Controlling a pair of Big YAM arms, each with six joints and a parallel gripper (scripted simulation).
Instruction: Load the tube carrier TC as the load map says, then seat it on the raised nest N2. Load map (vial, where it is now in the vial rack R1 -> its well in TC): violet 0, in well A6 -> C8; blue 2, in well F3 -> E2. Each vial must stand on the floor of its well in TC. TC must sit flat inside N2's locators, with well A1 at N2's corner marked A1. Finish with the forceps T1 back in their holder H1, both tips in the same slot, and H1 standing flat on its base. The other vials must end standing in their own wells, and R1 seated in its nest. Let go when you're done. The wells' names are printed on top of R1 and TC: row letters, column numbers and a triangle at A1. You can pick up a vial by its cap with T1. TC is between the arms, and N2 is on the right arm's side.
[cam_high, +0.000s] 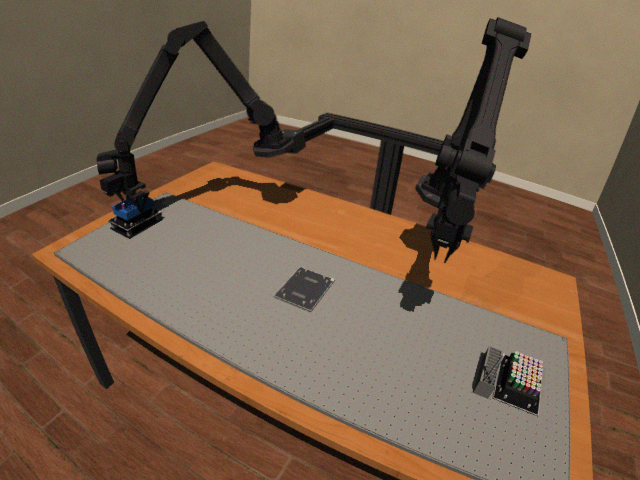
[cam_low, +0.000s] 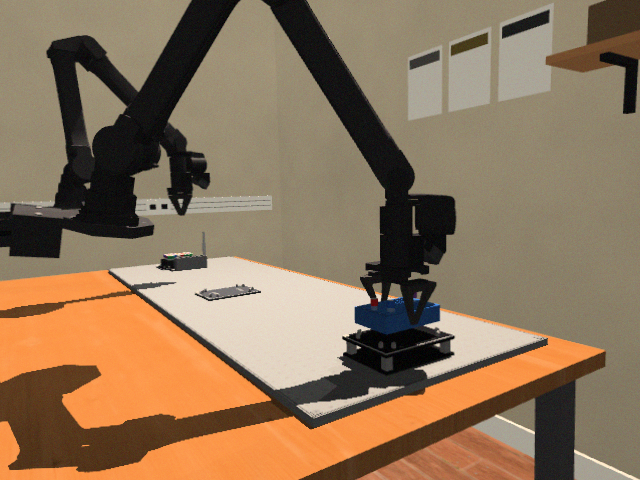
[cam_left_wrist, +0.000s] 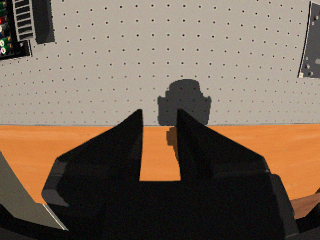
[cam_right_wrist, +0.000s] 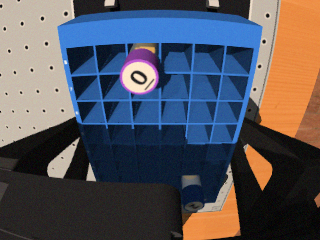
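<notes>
Right above N2, gripper clamped on TC, so just ease straight down, dead level, before letting go.

Tan walls around a big wooden table
The orange-brown table has dark legs and stands on a red-brown plank floor. Three white posters hang near a wooden shelf. Pale baseboards run along the walls. Light makes dark shadows on the table.
</notes>
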